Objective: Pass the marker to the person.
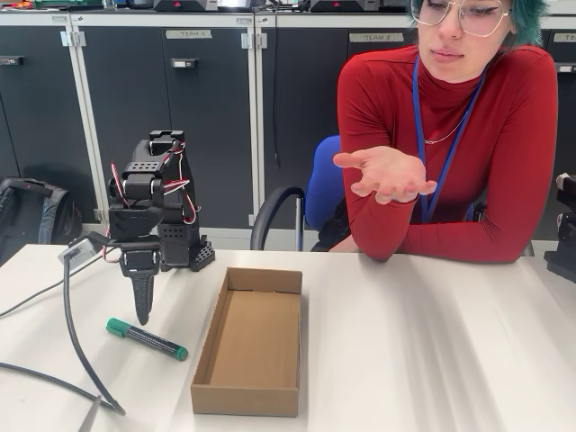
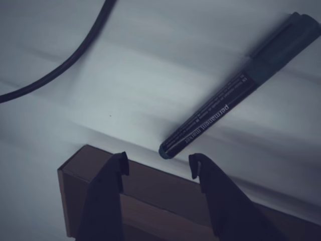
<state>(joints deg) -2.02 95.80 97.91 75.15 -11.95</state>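
The marker point(image 1: 147, 339) lies ungrasped on the table point(image 1: 432, 342) left of the box point(image 1: 252, 342), under the gripper point(image 2: 158, 165), whose jaws are apart; lowering and closing is judged next.

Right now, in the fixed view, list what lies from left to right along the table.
Black cable → gripper, hanging just above the table → marker → open cardboard box → the person's forearm, resting on the far edge.

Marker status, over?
Gripper open, empty, poised above the table. Marker flat on table, ungrasped. Person's hand out, waiting. Cardboard box beside marker.
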